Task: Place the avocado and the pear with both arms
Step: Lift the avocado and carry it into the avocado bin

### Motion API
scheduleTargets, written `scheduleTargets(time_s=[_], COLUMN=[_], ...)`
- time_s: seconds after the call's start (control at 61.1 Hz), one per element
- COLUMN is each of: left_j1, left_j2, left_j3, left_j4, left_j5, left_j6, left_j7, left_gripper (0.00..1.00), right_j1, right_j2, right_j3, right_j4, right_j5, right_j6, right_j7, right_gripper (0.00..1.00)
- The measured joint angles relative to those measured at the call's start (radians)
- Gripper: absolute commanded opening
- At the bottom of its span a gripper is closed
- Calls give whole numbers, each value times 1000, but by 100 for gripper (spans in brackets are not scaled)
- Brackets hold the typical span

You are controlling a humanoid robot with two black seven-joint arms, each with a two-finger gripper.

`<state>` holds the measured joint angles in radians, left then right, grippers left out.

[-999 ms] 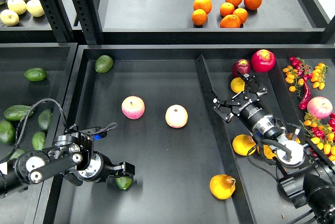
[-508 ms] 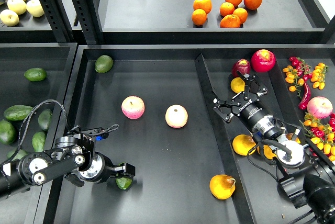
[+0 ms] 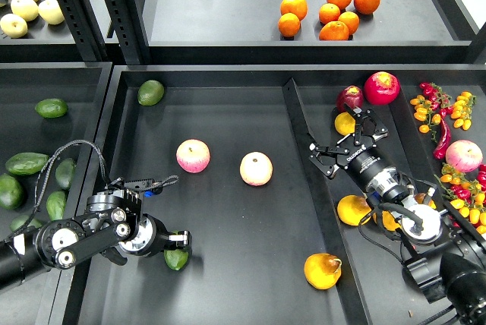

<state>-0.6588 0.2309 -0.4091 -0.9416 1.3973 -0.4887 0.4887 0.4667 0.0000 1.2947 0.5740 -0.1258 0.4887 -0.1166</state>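
Note:
The avocado (image 3: 176,258), small, dark green and glossy, sits low over the floor of the middle tray (image 3: 228,112) near its front left. My left gripper (image 3: 180,243) is right above it, its fingers closed on the fruit's top. The pear (image 3: 323,270), golden yellow-orange, lies on the middle tray's floor at the front right, apart from both grippers. My right gripper (image 3: 348,141) is open and empty, over the left part of the right tray beside the divider (image 3: 304,143), well behind the pear.
Two pink-yellow apples (image 3: 193,156) (image 3: 256,168) lie mid-tray and a paler green avocado (image 3: 150,92) at the back left. The left tray holds several green fruits (image 3: 26,163). The right tray holds yellow fruits (image 3: 353,209), red fruit (image 3: 381,87) and small tomatoes. Oranges (image 3: 334,14) are on the shelf.
My left gripper and the avocado have shifted slightly up and left, and more of the avocado shows. The right arm and the pear have not moved.

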Motion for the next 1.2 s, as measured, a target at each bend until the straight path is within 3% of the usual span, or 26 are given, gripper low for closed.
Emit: scheduleTargets(time_s=[0.213,0.491,0.868,1.196], left_j1=[-39,-110,-111,-73], left_j2=[37,188,318,360], left_j3=[-65,-186,-229,-298], left_j4=[-11,61,146,187], left_j5=[-11,-84,-196,-237], left_j6=[0,0,0,0], left_j7=[0,0,0,0], left_gripper=[41,42,43,43], right_j1=[-3,-6,-19,-19], right_j2=[0,0,0,0], right_j3=[0,0,0,0], right_j4=[3,9,21,21], right_j5=[0,0,-1,-2], right_j6=[0,0,0,0], right_j7=[0,-2,-3,-3], right_gripper=[100,100,100,100])
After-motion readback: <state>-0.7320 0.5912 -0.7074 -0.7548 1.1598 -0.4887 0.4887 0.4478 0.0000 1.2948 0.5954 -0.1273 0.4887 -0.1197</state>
